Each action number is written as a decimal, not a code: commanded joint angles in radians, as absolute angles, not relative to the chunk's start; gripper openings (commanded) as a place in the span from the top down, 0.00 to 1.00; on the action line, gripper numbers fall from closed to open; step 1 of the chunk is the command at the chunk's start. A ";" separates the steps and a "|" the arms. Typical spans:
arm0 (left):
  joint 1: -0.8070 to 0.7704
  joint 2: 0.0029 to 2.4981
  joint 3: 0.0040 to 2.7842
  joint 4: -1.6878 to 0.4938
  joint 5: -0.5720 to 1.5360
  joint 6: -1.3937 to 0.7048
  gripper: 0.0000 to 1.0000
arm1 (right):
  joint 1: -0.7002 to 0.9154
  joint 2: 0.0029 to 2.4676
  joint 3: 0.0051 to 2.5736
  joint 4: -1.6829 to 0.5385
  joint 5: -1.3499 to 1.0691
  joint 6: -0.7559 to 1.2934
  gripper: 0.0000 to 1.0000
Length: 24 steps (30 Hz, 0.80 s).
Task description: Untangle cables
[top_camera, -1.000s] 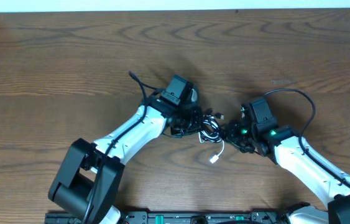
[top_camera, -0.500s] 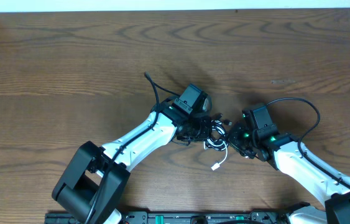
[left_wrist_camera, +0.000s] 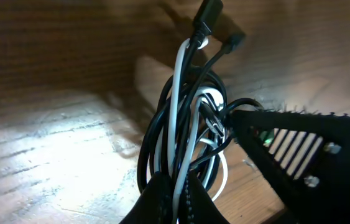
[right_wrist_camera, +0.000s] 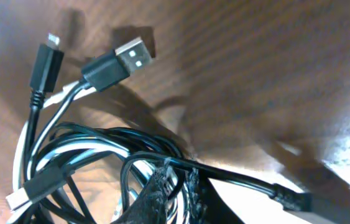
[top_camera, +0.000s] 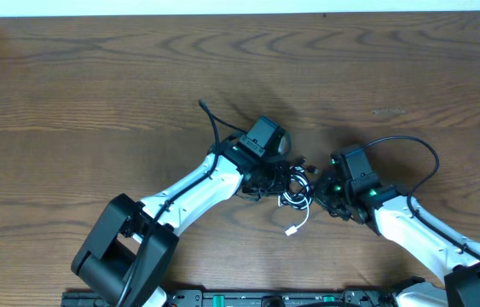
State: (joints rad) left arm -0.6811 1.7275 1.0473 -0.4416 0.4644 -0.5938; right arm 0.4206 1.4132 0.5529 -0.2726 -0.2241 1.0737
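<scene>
On the left-arm side of the knot, the left fingers were pressed together on a sheaf of black and white strands. The cables ran straight away from them, their long axis in line with the fingers, up to two black plugs at the far end.

On the opposite side of the knot, the right fingers stood all but together, with a white strand and a black one running into the slit between them. We took that for a pinch on the cables, though the tips sat at the very edge of the wrist view. Beyond them the loops fanned out to a USB plug and a smaller black plug, side by side.

From above, both arms met at the knot from opposite sides, neither nearer than the other. Whether the knot rested on the table or hung just over it we could not tell. A white tail left the knot toward the robot's base and ended in a white plug lying free.

We judged that the coming pull turned on this line: the knot lay between the two grips, so drawing apart along it would load the loops directly.
</scene>
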 commanded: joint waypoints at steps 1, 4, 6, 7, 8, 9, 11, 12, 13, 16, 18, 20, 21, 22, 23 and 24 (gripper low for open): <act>-0.699 1.717 1.051 -0.443 0.451 -0.576 0.93 | 0.442 1.414 0.540 -0.276 -0.206 1.087 0.92; -0.714 1.717 1.051 -0.443 0.451 -0.576 0.93 | 0.447 1.414 0.540 -0.272 -0.198 1.089 0.94; -0.720 1.717 1.051 -0.443 0.451 -0.576 0.93 | 0.447 1.417 0.539 -0.273 -0.196 1.089 0.95; -0.720 1.717 1.051 -0.443 0.451 -0.576 0.93 | 0.447 1.420 0.539 -0.273 -0.196 1.089 0.96; -0.720 1.717 1.051 -0.443 0.451 -0.576 0.92 | 0.447 1.426 0.539 -0.273 -0.196 1.089 0.97; -0.719 1.717 1.051 -0.443 0.451 -0.576 0.93 | 0.447 1.433 0.539 -0.273 -0.193 1.088 0.98; -0.719 1.717 1.051 -0.443 0.451 -0.576 0.92 | 0.447 1.456 0.539 -0.273 -0.193 1.088 0.99; -0.719 1.717 1.051 -0.443 0.450 -0.576 0.93 | 0.447 1.469 0.539 -0.272 -0.193 1.088 0.99; -0.719 1.717 1.051 -0.443 0.442 -0.576 0.93 | 0.447 1.483 0.539 -0.273 -0.193 1.088 0.99; -0.719 1.717 1.051 -0.458 0.398 -0.575 0.93 | 0.447 1.525 0.539 -0.272 -0.217 1.082 0.99; -0.719 1.717 1.051 -0.485 0.342 -0.575 0.93 | 0.447 1.539 0.539 -0.272 -0.241 1.052 0.99; -0.719 1.717 1.051 -0.510 0.289 -0.575 0.93 | 0.447 1.536 0.539 -0.272 -0.246 1.000 0.99; -0.719 1.717 1.051 -0.518 0.267 -0.575 0.93 | 0.447 1.531 0.540 -0.272 -0.246 0.978 0.99; -0.719 1.717 1.051 -0.521 0.253 -0.569 0.93 | 0.447 1.526 0.540 -0.273 -0.246 0.959 0.99; -0.719 1.717 1.051 -0.520 0.247 -0.560 0.93 | 0.445 1.519 0.540 -0.273 -0.245 0.936 0.99; -0.719 1.717 1.051 -0.517 0.245 -0.549 0.93 | 0.443 1.512 0.540 -0.273 -0.245 0.913 0.99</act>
State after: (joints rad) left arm -0.7174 1.7275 1.0473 -0.5133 0.3267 -0.5816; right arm 0.4370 1.4914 0.5694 -0.2470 -0.2481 1.0039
